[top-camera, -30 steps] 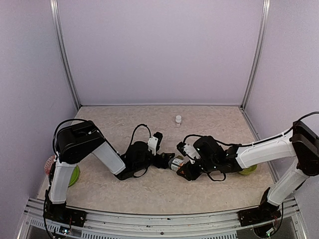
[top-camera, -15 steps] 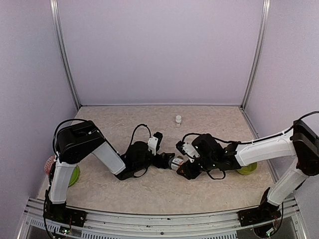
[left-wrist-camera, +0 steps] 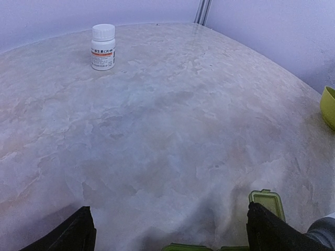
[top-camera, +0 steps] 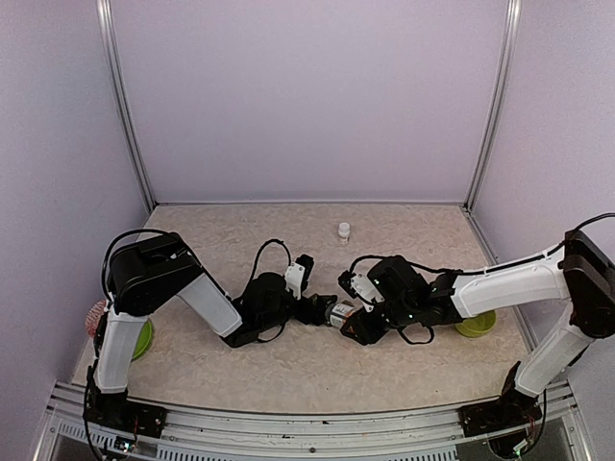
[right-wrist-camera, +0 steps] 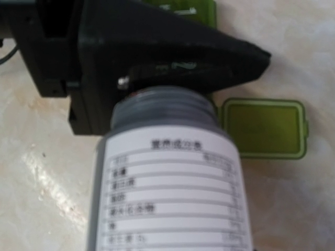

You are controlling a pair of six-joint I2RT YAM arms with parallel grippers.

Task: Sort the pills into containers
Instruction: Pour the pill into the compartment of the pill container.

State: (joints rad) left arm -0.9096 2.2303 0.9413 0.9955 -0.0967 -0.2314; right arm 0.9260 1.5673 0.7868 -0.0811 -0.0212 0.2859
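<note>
right gripper (top-camera: 346, 320) stayed in place | clamps grey cylindrical bottle (right-wrist-camera: 167, 183) | left gripper (left-wrist-camera: 172, 230) spread beside square-lidded olive pill box (left-wrist-camera: 267, 201)

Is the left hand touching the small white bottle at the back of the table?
Apart. The top view shows bare table between the left hand and the white bottle, which stands farther back.

Pill box (right-wrist-camera: 264, 128): olive-green plastic, joined square compartments; one flip lid open, lying flat on the worktop (left-wrist-camera: 172, 130); rest largely hidden.
</note>
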